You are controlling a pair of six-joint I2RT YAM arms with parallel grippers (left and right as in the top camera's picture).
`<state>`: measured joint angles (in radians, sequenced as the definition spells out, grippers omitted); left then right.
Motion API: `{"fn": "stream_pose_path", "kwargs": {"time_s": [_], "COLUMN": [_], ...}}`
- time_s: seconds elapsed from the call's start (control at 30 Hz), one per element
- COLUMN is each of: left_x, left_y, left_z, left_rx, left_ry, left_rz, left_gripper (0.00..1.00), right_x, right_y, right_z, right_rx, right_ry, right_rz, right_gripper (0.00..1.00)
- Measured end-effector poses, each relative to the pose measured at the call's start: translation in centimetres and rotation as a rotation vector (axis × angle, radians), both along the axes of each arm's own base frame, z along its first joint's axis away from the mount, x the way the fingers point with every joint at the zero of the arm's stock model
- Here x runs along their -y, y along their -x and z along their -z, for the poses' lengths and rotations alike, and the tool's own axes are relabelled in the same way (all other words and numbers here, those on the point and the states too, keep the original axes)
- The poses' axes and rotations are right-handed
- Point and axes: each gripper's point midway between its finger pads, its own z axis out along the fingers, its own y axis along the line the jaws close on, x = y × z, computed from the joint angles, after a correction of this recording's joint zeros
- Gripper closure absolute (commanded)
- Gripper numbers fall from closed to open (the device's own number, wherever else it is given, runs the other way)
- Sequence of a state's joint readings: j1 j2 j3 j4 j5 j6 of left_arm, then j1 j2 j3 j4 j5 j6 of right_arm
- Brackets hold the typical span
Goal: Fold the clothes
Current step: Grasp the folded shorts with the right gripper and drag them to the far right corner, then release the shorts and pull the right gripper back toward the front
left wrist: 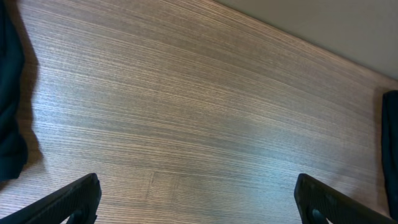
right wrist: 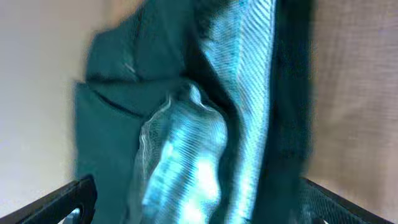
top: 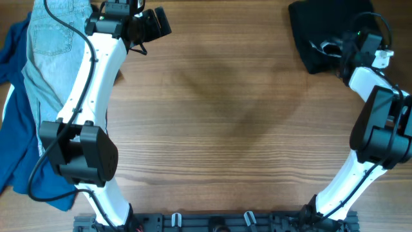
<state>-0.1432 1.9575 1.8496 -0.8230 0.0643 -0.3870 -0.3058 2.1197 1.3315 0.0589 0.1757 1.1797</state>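
Observation:
The black shorts lie bunched at the table's far right corner. In the right wrist view they fill the middle of the frame, with a fold of pale grey lining showing in the middle. My right gripper hovers over the shorts' near edge. Its fingers are spread wide at the bottom corners of the right wrist view, open, with cloth between them but not pinched. My left gripper is at the far left over bare wood, open and empty.
Light-blue denim lies at the far left under the left arm. Deep blue cloth spreads along the left edge. Dark cloth shows at the left edge of the left wrist view. The wooden table lies between the arms.

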Motion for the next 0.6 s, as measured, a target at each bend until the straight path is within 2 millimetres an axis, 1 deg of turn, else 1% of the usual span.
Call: {"fn": "stream_pose_path", "kwargs": {"time_s": [0.03, 0.07, 0.1, 0.13, 0.2, 0.27, 0.3, 0.33, 0.4, 0.5, 0.53, 0.6], "left_x": [0.0, 0.0, 0.0, 0.0, 0.0, -0.1, -0.1, -0.1, -0.1, -0.1, -0.1, -0.1], "left_y": [0.0, 0.0, 0.1, 0.1, 0.2, 0.7, 0.8, 0.8, 0.8, 0.9, 0.9, 0.9], "left_z": [0.0, 0.0, 0.1, 0.1, 0.2, 0.6, 0.6, 0.6, 0.7, 0.7, 0.7, 0.7], "left_rx": [0.0, -0.001, -0.004, -0.005, -0.013, -0.037, -0.043, -0.043, -0.043, -0.045, -0.045, -0.045], "left_ry": [0.0, 0.0, -0.001, -0.001, -0.002, -0.005, -0.006, -0.006, -0.006, -0.007, -0.006, -0.006], "left_rz": [0.0, 0.0, 0.0, 0.0, 0.0, 0.0, 0.0, 0.0, 0.0, 0.0, 0.0, 0.0], "left_gripper": [0.0, 0.0, 0.0, 0.0, 0.0, 0.0, 0.0, 0.0, 0.0, 0.0, 0.0, 0.0], "right_x": [-0.2, -0.4, -0.7, -0.9, -1.6, -2.8, -4.1, -5.0, -7.1, -9.2, -9.6, -9.9], "right_y": [0.4, 0.9, 1.5, 2.0, 3.3, 5.0, 6.7, 7.8, 10.4, 12.4, 12.8, 13.0], "right_z": [0.0, -0.8, -1.9, -3.5, -8.4, -14.1, -18.5, -20.3, -22.9, -27.7, -28.6, -29.1], "right_rx": [-0.034, -0.071, -0.098, -0.114, -0.116, -0.092, -0.063, -0.055, -0.043, 0.074, 0.101, 0.117], "right_ry": [0.017, 0.048, 0.076, 0.104, 0.18, 0.271, 0.347, 0.377, 0.409, 0.469, 0.475, 0.476], "right_rz": [-0.028, -0.072, -0.11, -0.146, -0.227, -0.33, -0.418, -0.475, -0.581, -0.643, -0.648, -0.655], "right_gripper": [0.0, 0.0, 0.0, 0.0, 0.0, 0.0, 0.0, 0.0, 0.0, 0.0, 0.0, 0.0]}}
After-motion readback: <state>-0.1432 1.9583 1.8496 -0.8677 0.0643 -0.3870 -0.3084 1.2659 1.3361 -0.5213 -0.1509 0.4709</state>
